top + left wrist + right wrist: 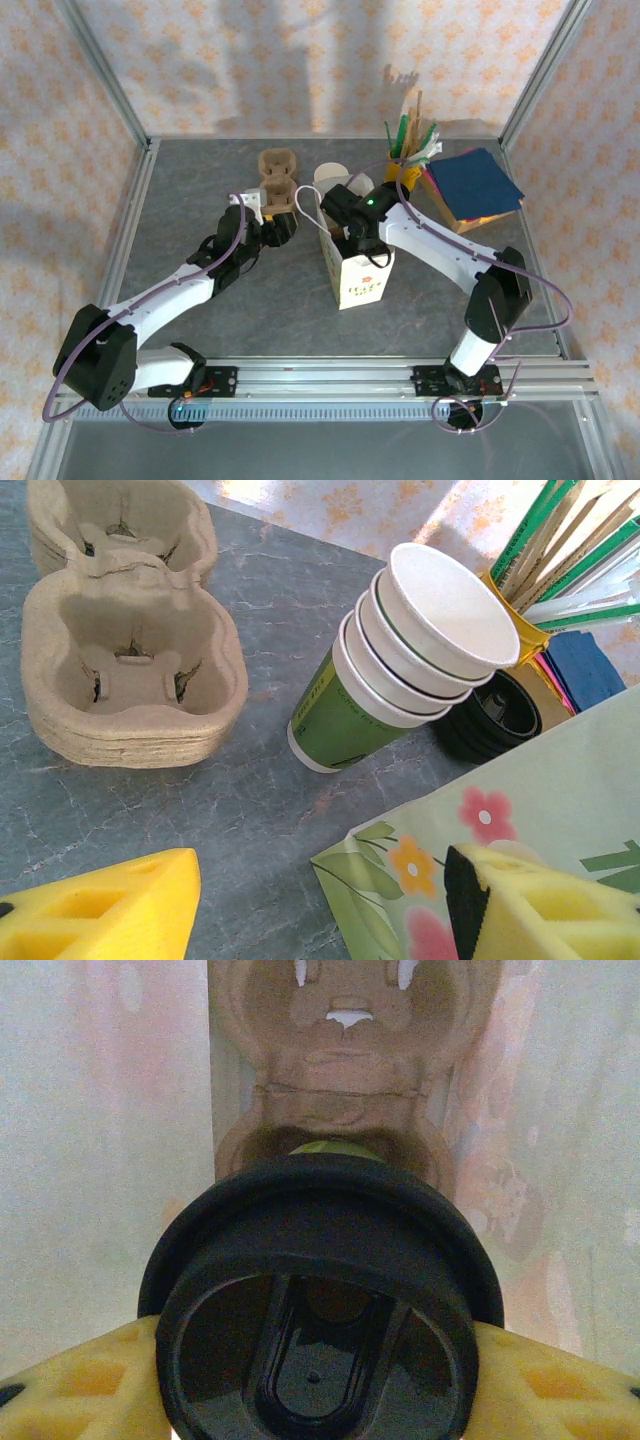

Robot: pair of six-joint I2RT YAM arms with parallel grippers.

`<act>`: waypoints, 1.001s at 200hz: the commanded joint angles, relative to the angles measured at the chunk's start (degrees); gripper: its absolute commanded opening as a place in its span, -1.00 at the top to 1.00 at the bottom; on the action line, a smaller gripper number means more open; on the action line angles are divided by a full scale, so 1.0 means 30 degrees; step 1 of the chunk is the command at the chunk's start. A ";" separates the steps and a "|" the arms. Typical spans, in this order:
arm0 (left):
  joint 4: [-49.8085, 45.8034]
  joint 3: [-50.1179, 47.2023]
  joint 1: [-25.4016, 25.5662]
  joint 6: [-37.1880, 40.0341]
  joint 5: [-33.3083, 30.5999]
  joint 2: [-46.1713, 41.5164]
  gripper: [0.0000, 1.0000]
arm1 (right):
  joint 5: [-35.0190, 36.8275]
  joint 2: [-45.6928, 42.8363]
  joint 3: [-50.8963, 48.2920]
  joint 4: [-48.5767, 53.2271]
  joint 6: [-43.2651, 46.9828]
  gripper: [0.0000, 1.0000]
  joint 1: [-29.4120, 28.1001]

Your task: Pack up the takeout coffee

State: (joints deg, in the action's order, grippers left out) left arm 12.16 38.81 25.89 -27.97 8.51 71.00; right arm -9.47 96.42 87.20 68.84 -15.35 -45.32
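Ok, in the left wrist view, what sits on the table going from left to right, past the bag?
stack of pulp cup carriers → stack of lidless paper cups → pile of black lids → blue napkins

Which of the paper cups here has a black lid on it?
The cup held by the right gripper inside the floral paper bag: a black lid covers it. The stacked cups on the table are open, without lids.

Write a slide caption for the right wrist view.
Right jaws grip the lidded takeout coffee inside the paper bag, a pulp carrier beyond it.
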 commanded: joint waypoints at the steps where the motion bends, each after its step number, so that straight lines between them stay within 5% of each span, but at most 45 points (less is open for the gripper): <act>1: 0.0128 0.0033 0.0126 0.0248 -0.0230 -0.0170 -0.35 | 0.0002 -0.0090 0.0082 -0.0153 -0.0065 0.45 -0.0156; 200: 0.0106 -0.0184 0.0119 0.0248 -0.0316 -0.0364 -0.35 | -0.0073 0.0613 0.0458 -0.0241 0.0190 0.45 -0.0146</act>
State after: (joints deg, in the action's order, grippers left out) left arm 12.16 38.81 25.89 -27.97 8.51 71.00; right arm -9.50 97.14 87.24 68.51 -15.33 -45.32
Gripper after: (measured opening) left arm 0.677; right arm 0.596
